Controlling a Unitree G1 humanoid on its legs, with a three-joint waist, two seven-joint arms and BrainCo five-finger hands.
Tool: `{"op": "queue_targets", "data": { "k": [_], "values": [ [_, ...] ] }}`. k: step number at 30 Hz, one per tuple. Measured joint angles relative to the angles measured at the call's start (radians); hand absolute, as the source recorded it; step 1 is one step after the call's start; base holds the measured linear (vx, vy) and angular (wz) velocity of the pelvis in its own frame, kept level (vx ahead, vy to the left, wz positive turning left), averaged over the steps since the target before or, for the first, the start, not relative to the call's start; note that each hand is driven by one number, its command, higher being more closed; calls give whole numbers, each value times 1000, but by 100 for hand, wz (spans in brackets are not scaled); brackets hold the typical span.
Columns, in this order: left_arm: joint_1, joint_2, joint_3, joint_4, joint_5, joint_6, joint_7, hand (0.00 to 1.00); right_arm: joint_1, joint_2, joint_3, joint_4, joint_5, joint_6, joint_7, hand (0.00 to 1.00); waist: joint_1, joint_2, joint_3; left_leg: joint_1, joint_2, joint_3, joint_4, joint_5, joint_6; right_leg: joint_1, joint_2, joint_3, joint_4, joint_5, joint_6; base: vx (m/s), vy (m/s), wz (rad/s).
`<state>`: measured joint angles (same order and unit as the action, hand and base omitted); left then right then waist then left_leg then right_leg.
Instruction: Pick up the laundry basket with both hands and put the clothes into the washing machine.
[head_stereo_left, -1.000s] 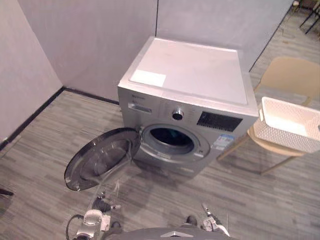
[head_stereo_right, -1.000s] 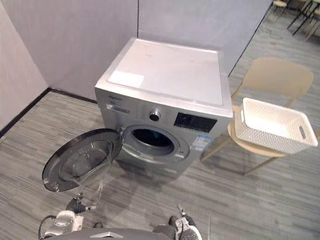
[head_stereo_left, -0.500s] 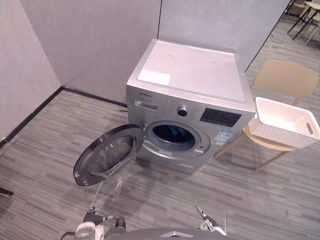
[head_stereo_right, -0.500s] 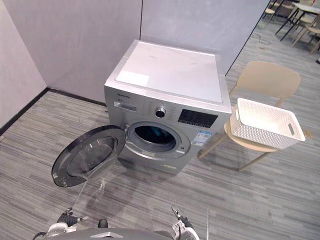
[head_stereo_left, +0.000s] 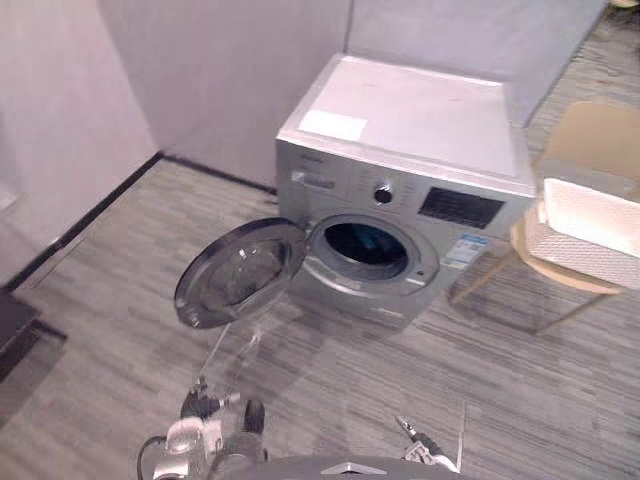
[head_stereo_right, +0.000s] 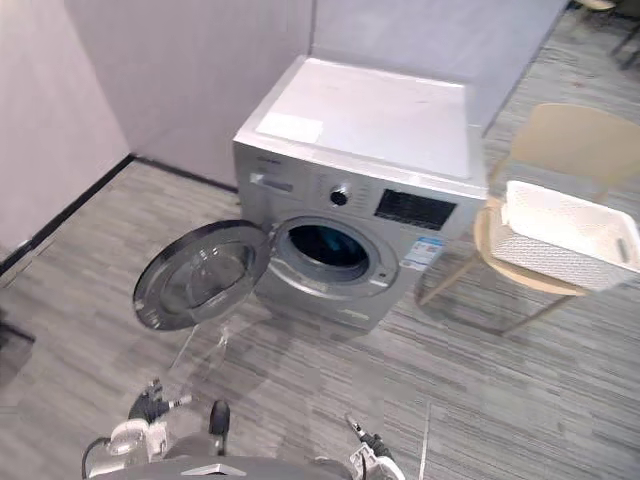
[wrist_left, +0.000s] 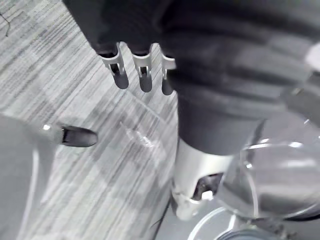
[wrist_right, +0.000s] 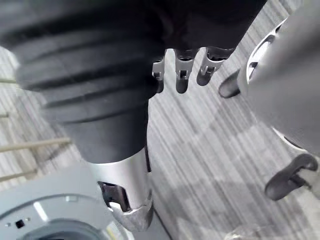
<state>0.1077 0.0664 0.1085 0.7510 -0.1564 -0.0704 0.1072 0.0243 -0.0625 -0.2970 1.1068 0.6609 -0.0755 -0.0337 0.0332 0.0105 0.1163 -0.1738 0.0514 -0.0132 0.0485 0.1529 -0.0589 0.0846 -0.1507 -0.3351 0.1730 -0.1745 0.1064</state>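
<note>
Two eye views, washing machine (head_stereo_left: 400, 200): boxy front-loader with a brushed silver-grey front, a flat white top, a round knob and a dark rectangular display.
Left eye view, door (head_stereo_left: 240, 275): round and dark-rimmed with clear domed glass. It stands wide open toward the robot's left, hinged beside the drum opening.
Left eye view, clothes (head_stereo_left: 365, 240): dark bluish fabric lies inside the drum, seen through the circular opening.
Left eye view, floor (head_stereo_left: 480, 380): grey planks with a fine streaked grain.
Left eye view, walls (head_stereo_left: 220, 80): plain matte grey panels with a black skirting strip at the base.
Right eye view, laundry basket (head_stereo_right: 565, 235): white and rectangular, with perforated lattice walls and a slot handle in the end wall. It rests on the chair seat to the right of the machine, well apart from both hands.
Right eye view, chair (head_stereo_right: 575, 145): tan, with a smooth curved backrest and thin splayed legs, just beside the machine.
Right eye view, left hand (head_stereo_right: 150, 400): low at the lower left, above the floor.
Right eye view, right hand (head_stereo_right: 365, 445): low at the lower edge, above the floor.
Left wrist view, fingers (wrist_left: 145, 77): silver with dark tips, in a row past the ribbed cover. They are relaxed and hold nothing, with the thumb apart and streaked planks beyond.
Right wrist view, fingers (wrist_right: 182, 77): the same silver, dark-tipped row. They are relaxed and hold nothing, over the floor.
</note>
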Motion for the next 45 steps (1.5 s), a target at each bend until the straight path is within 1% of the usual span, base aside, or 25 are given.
{"op": "queue_targets", "data": {
  "k": [2,3,4,5,6,7,8,9,10,11,14,18,23,25,26,27,29,30,32,34,35,37,38,41,45],
  "values": [
    [45,-5,44,-149,-16,-1,11,0,-8,-11,1,-8,-1,-3,-3,0,5,23,1,-12,-4,-12,13,-5,1,-11,-6,-5,23,0,1,-106,38,12],
    [62,-6,71,-239,-17,-5,24,0,-7,-10,0,-37,-1,-4,-11,0,5,33,-5,-10,-7,-8,-18,-26,-14,-20,-22,-9,24,4,-1,-72,94,3],
    [62,-7,106,-304,-17,-13,35,0,-5,0,-1,-54,-1,-9,-16,0,10,2,2,-33,-23,26,71,-66,17,-32,-68,-11,19,24,1,-46,121,-3],
    [62,-7,121,-326,-17,-16,40,0,-6,1,0,-69,-1,-9,-19,0,12,0,2,-57,-27,31,176,-95,60,-37,-83,-4,24,33,15,-7,101,-11],
    [65,-8,154,-370,-17,-17,45,0,-4,-8,0,-83,-1,-12,-20,0,7,15,-5,-76,-2,28,331,-172,63,-35,-93,1,14,43,27,-20,86,-15],
    [66,-9,183,-412,-17,-24,61,0,4,-20,1,-94,-1,-11,-21,0,4,50,-25,-58,38,13,327,-234,13,-32,-74,5,-7,56,41,-27,99,-15],
    [65,-10,197,-432,-16,-29,68,0,10,-26,0,-99,-1,-10,-20,0,4,67,-35,-42,43,7,288,-265,-9,-32,-66,12,-20,64,44,-11,167,-18],
    [50,5,221,-450,-16,-34,77,0,13,-21,-1,-100,-1,-9,-20,0,3,59,-43,-27,25,21,242,-238,-5,-29,-73,29,-44,81,35,34,158,-17],
    [45,33,228,-487,-15,-40,93,0,14,5,0,-100,-1,-8,-18,0,1,27,-59,-7,0,37,147,-192,-3,-39,-85,38,-88,100,12,41,144,-9],
    [28,61,229,-508,-14,-47,107,0,22,27,-1,-100,-1,-9,-18,0,-4,1,-64,15,-23,35,60,-137,3,-51,-98,46,-109,116,21,31,69,2],
    [-11,76,207,-514,-14,-50,110,0,47,41,-1,-106,-1,-10,-18,0,-10,-6,-66,102,-50,27,-127,-34,14,-43,-111,44,-130,128,19,-8,49,12],
    [-15,76,191,-543,9,-60,109,0,47,44,7,-109,-22,-9,2,0,-15,-5,-67,120,-47,49,-135,-34,13,-36,-111,54,-138,127,21,-33,15,-13],
    [-30,83,183,-537,11,-64,104,0,49,36,21,-110,-79,-8,17,0,-18,-12,-69,83,-17,93,-136,-48,-1,-86,-83,92,-159,123,28,-24,-24,-22],
    [-81,111,180,-507,8,-65,104,0,47,38,23,-111,-80,-7,41,0,-18,-40,-60,25,5,110,-135,-43,-9,-152,-66,114,-166,144,33,2,-42,-29],
    [-127,152,173,-475,4,-66,104,0,41,39,27,-112,-80,-5,49,0,-17,-52,-59,-17,16,123,-135,-32,-20,-193,-54,131,-168,180,42,36,-49,-28],
    [-155,176,171,-456,4,-66,104,0,39,38,29,-113,-80,-5,49,0,-18,-64,-51,-35,25,128,-134,-24,-15,-210,-47,134,-177,199,47,40,-62,-35],
    [-313,282,171,-352,-5,-67,107,0,35,36,20,-116,-79,-4,50,0,-23,-130,-9,-89,50,136,-128,-7,-27,-257,-15,147,-207,236,38,38,-61,-24],
    [-359,313,171,-312,-18,-66,107,0,35,35,16,-119,-78,-5,49,0,-29,-148,-3,-100,59,137,-128,-4,-30,-269,-8,150,-211,245,37,7,-56,-25],
    [-554,440,165,-159,-39,-61,113,0,38,32,5,-151,-70,-9,48,0,-43,-209,20,-130,90,156,-128,-2,-33,-311,19,179,-227,293,32,-20,-38,-41],
    [-728,536,138,-31,-38,-56,125,0,35,29,-1,-171,-62,-10,49,0,-45,-239,29,-158,109,179,-127,0,-36,-355,36,207,-230,333,28,-65,-7,-50],
    [-832,588,107,27,-39,-53,130,0,35,28,-1,-188,-37,-11,48,0,-45,-243,35,-181,127,187,-127,2,-37,-385,53,225,-238,378,30,-77,11,-51],
    [-982,639,73,85,-38,-53,131,0,31,36,0,-195,-17,-13,49,0,-46,-256,65,-209,142,193,-100,-4,-34,-406,65,244,-243,418,27,-71,38,-31],
    [-1061,644,62,93,-38,-55,146,0,31,50,1,-206,7,-12,48,0,-42,-267,82,-247,157,194,-33,-37,-34,-419,71,252,-249,450,28,-75,51,-25],
    [-1118,629,36,97,-39,-59,179,0,31,65,32,-232,44,-13,49,0,-47,-268,97,-319,192,191,95,-98,-32,-441,92,269,-253,501,27,-66,65,-28],
    [-1077,481,-1,92,-20,-67,201,0,33,68,101,-254,53,-14,49,0,-45,-264,110,-380,216,171,212,-157,-34,-445,104,267,-253,502,26,-57,92,-6]
  ]
}}
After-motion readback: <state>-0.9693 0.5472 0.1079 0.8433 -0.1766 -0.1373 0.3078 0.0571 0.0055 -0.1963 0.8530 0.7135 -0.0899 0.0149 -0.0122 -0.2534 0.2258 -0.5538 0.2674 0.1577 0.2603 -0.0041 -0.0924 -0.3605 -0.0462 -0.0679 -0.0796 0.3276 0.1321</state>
